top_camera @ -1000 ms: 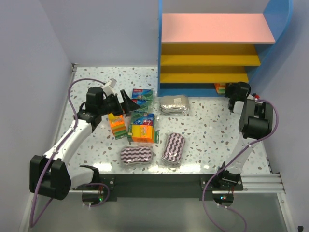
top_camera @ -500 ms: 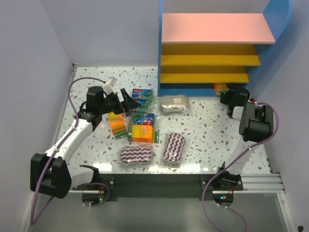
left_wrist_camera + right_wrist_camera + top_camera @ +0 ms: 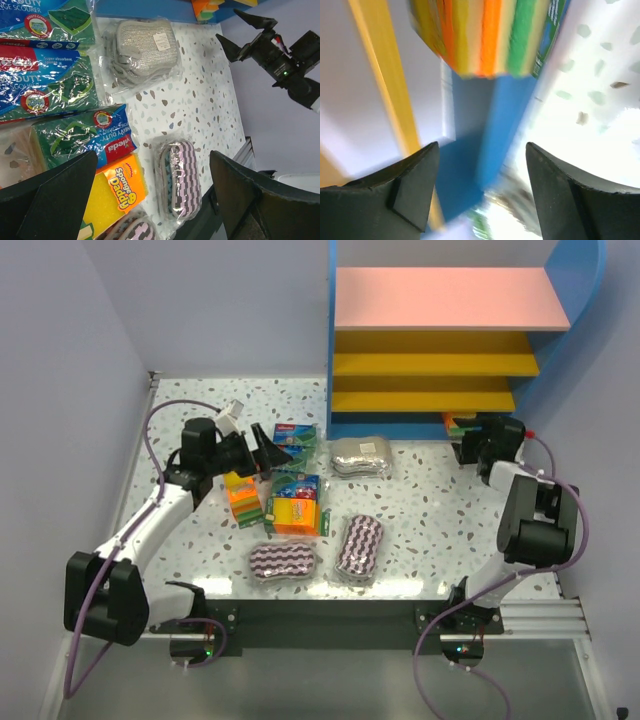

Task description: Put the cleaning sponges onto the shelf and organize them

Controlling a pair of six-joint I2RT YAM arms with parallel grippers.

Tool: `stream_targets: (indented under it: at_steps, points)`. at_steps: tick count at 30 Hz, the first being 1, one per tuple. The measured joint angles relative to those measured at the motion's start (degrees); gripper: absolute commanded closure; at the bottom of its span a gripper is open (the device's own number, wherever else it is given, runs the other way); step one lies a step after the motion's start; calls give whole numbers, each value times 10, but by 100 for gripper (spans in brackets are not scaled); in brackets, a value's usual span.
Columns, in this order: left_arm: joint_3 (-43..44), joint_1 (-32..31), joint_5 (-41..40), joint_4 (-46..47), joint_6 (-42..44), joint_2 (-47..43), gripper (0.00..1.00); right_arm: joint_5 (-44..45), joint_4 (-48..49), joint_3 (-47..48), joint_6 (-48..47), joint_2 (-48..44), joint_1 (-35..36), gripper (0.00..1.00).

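Several wrapped cleaning sponges lie on the table: three green-blue packs (image 3: 293,437), an orange block (image 3: 243,498), a yellow-orange pack (image 3: 293,515), a silvery scourer pack (image 3: 361,456) and two purple striped pads (image 3: 283,562) (image 3: 359,548). My left gripper (image 3: 268,452) hovers open over them with nothing between its jaws; its view shows the scourer (image 3: 145,42), a striped pad (image 3: 182,177) and the yellow-orange pack (image 3: 112,192). An orange-yellow-green pack (image 3: 455,423) (image 3: 485,35) rests at the bottom of the shelf (image 3: 445,298). My right gripper (image 3: 466,447) (image 3: 482,190) stands open and empty just in front of it.
The shelf's blue side (image 3: 505,125) and a yellow board (image 3: 385,85) show in the right wrist view. Lilac walls close in the table on the left, the back and the right. The right gripper (image 3: 250,35) shows in the left wrist view.
My right gripper has opened and drawn back a little. The left arm has barely moved.
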Motion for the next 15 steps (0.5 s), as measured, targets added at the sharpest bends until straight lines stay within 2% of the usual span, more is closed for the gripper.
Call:
stream_targets:
  at_steps: [3,7,11,15]
  points:
    - [0,0,2,0,1,6,0,-24,-142,68,-141,-7,12,33]
    - [0,0,5,0,2,18,0,-28,-255,107,-305,-17,62,36]
    - [0,0,12,6,6,33,0,-33,-325,130,-434,-5,160,33]
    - [2,0,15,2,12,38,0,-47,-336,151,-527,25,248,30]
